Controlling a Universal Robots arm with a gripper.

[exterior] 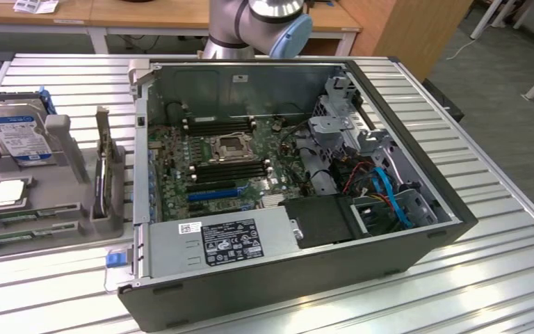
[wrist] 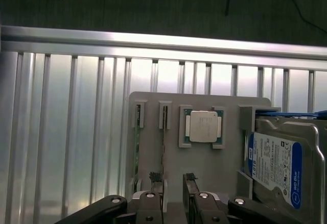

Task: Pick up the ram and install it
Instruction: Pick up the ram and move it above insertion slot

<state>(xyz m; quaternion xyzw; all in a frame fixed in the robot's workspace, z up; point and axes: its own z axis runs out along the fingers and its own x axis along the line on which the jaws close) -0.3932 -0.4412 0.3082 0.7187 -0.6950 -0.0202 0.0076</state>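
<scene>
Gripper point(wrist: 172, 179) jaws stand open and empty above the grey holder point(wrist: 204, 163). On edge in that holder, the ram point(wrist: 163, 137) seems light, stiff and fragile, best held by its flat sides.

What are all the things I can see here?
ram sticks: two, green, on edge in the holder's slots.
CPU chip: one, silver, in the holder's middle.
hard drive: one, blue-labelled, beside the chip.
card: one, dark, upright in the holder.
holder: one, grey, on the table.
computer case: one, dark, open, on the table.
motherboard: one, green, inside the case.
table: one, silver slats.
robot arm: one, silver and blue, at the case's far side.
gripper: one, black, open, over the holder by the ram sticks.
</scene>
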